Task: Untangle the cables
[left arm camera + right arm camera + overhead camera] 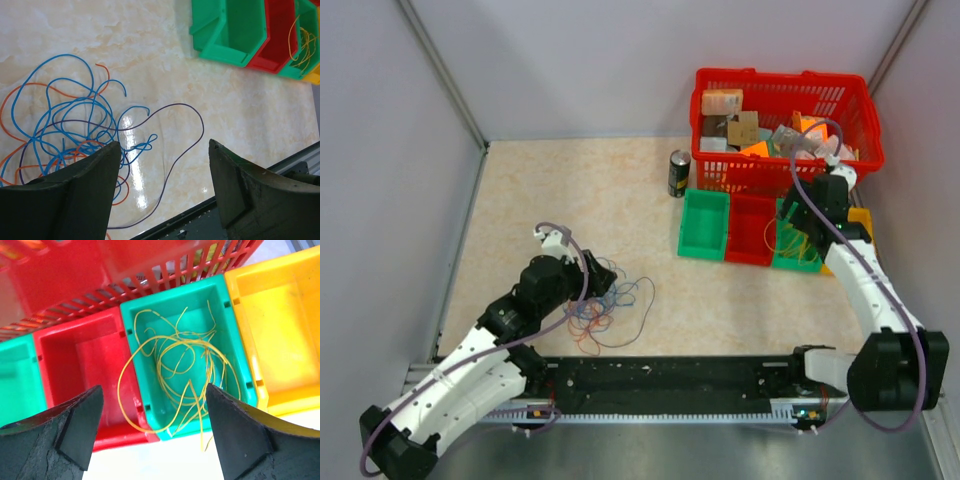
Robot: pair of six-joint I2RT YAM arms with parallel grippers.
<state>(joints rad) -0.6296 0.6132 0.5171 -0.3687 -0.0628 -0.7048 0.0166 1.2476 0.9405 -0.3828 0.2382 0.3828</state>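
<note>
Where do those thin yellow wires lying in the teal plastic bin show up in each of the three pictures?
Top external: the thin yellow wires sit right of centre, inside the teal plastic bin.
Left wrist: far top right corner, small, in the same bin.
Right wrist: middle of the picture, some strands hanging over the bin's edge.
Shared landmark: the red plastic bin right beside the teal one.

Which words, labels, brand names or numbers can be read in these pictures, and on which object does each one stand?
No text can be read.
Dark can: yellow-green print, too small to read.
Boxes in the red basket: too blurred to show any label.
Small bins and cables: no text visible.
</note>
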